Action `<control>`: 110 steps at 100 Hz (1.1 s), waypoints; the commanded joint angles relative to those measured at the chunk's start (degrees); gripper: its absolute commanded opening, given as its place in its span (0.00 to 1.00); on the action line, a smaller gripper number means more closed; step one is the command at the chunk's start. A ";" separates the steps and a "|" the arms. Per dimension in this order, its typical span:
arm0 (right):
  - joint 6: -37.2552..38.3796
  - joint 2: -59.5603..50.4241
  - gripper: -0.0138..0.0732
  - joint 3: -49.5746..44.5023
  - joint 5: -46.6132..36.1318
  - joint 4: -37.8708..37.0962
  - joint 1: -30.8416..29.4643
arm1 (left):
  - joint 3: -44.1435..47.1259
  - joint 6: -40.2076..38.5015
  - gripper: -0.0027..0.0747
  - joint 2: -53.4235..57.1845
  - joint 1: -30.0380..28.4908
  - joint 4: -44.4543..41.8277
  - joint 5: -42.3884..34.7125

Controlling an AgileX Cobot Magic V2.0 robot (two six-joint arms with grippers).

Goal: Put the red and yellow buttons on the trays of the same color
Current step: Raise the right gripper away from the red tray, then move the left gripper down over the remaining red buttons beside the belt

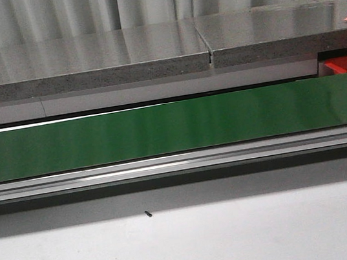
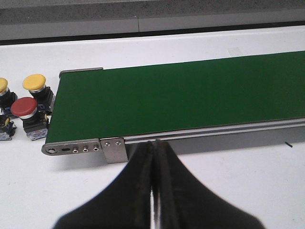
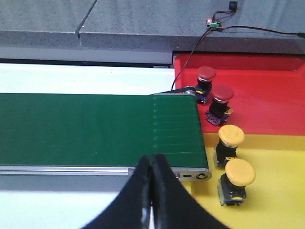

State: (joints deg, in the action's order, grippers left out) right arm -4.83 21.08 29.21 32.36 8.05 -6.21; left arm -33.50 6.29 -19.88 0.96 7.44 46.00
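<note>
You are looking at a white table (image 1: 192,251) that is carrying a long green conveyor belt (image 1: 173,127), which is running across the whole front view; behind it a grey stone ledge (image 1: 149,52) is lying under a pale curtain.

At the belt's right end, the right wrist view is showing you a red tray (image 3: 267,95) and, touching its near edge, a yellow tray (image 3: 271,191). Two red buttons are standing upright on the red tray just beside the belt's end: one red button (image 3: 206,76) at the far corner of the belt, a second red button (image 3: 221,98) just nearer. Two yellow buttons are sitting on the yellow tray: one yellow button (image 3: 230,140) close to the seam with the red tray, another yellow button (image 3: 239,176) beside the belt's near corner.

At the belt's left end, the left wrist view is showing you four buttons waiting on the table: a loose red button (image 2: 25,112), a loose yellow button (image 2: 35,86) behind it, and two more cut by the frame edge, one of them yellow-capped.

The left gripper (image 2: 155,148) is hanging over the belt's near rail with its fingers pressed together, holding nothing. The right gripper (image 3: 151,160) is doing likewise, fingers closed and empty.

A small dark speck (image 1: 148,214) is lying on the table.
</note>
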 commanded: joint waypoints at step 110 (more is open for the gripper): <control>-0.59 0.07 0.08 1.35 -3.22 0.32 0.17 | -1.53 -0.47 0.01 -5.59 0.34 2.27 -8.26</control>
State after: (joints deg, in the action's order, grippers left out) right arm -4.92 21.08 29.21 33.06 8.05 -6.21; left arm -33.50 6.29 -22.83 0.96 8.52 44.42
